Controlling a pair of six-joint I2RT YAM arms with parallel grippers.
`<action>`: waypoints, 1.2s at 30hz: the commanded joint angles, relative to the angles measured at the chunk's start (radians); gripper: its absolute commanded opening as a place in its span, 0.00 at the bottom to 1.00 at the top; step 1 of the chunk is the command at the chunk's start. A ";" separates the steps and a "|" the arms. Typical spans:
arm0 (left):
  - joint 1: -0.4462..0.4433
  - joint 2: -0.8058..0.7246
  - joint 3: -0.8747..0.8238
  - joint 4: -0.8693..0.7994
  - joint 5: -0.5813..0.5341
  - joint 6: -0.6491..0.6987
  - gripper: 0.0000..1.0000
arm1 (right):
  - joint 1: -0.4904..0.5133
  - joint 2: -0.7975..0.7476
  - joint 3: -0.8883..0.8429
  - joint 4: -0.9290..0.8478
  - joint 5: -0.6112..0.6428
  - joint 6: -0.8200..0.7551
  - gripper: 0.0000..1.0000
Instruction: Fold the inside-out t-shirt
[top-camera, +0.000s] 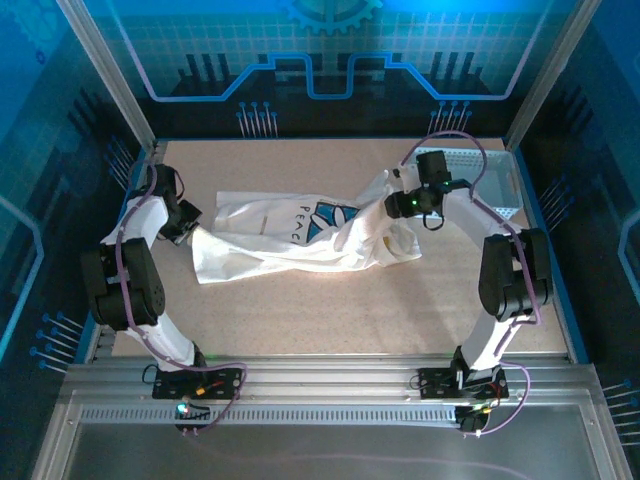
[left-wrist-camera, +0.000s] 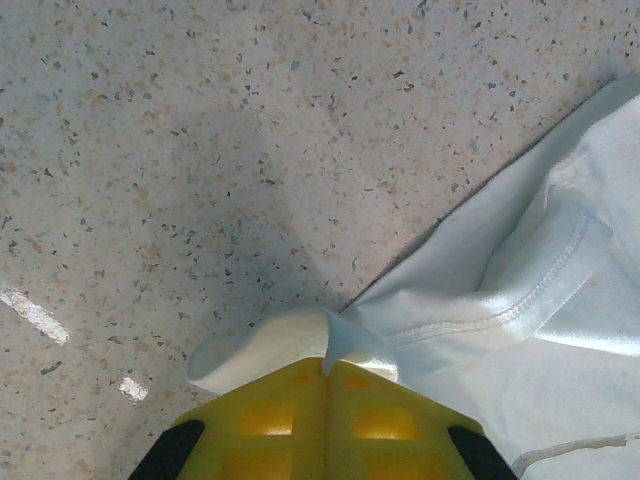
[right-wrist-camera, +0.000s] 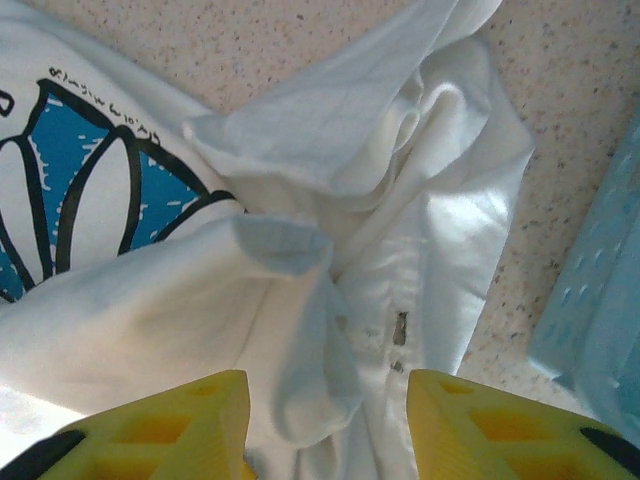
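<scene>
The white inside-out t-shirt (top-camera: 285, 252) lies stretched and bunched across the table between my two grippers, its blue-and-dark logo (top-camera: 330, 214) facing up. My left gripper (top-camera: 190, 228) is at the shirt's left end. In the left wrist view its yellow fingers (left-wrist-camera: 270, 420) are shut on a hemmed corner of the t-shirt (left-wrist-camera: 560, 300). My right gripper (top-camera: 393, 207) hangs over the crumpled right end. Its jaws (right-wrist-camera: 325, 385) stand apart in the right wrist view, with a fold of the t-shirt (right-wrist-camera: 300, 330) between them and the logo (right-wrist-camera: 90, 170) to the left.
A light blue-grey perforated basket (top-camera: 495, 185) stands at the back right, close behind the right arm; its edge (right-wrist-camera: 600, 300) shows just right of the shirt. Bare speckled tabletop (top-camera: 330, 310) lies in front of the shirt. Frame posts and walls ring the table.
</scene>
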 joint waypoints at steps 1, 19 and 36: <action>0.012 -0.029 0.011 -0.019 0.023 0.006 0.00 | -0.005 0.049 0.029 0.046 -0.063 -0.054 0.46; 0.013 -0.023 0.018 -0.028 0.025 0.009 0.00 | 0.031 0.158 0.110 0.083 -0.164 -0.117 0.40; 0.013 -0.027 0.021 -0.033 0.021 0.010 0.00 | 0.058 0.305 0.312 -0.102 -0.151 -0.144 0.36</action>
